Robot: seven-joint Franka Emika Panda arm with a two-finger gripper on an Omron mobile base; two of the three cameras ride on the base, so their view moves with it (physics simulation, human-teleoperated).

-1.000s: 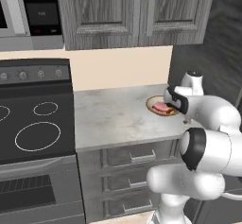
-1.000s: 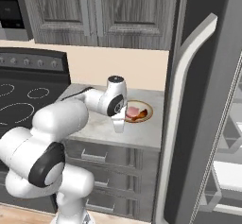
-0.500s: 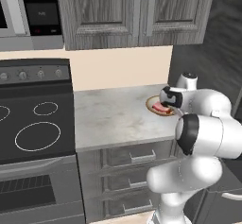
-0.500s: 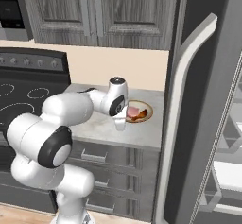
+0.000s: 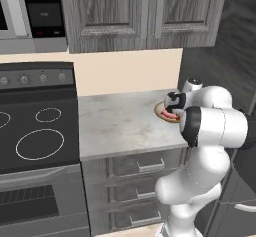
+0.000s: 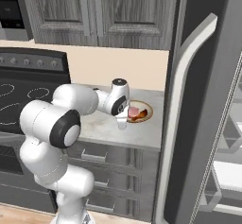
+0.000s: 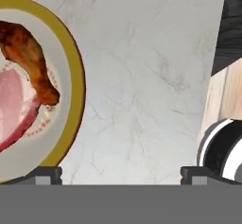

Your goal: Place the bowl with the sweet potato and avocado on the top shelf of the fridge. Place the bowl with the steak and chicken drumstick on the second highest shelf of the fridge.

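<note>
While arm folds low over counter [image 5: 120,126], claw [image 7: 121,173] spread wide beside bowl [image 7: 71,76]

Bare marble counter [image 5: 120,123] left of the gold-rimmed bowl [image 7: 75,90], free for passing. Crowded on the right by the fridge door [image 6: 189,124] just beside the bowl. Cabinets [image 5: 130,13] overhead, well above the counter.

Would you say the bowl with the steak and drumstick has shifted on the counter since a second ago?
No. The bowl sits at the same spot on the counter, near its fridge-side end below the cabinet doors, in both base views; only the arm has swung.
</note>
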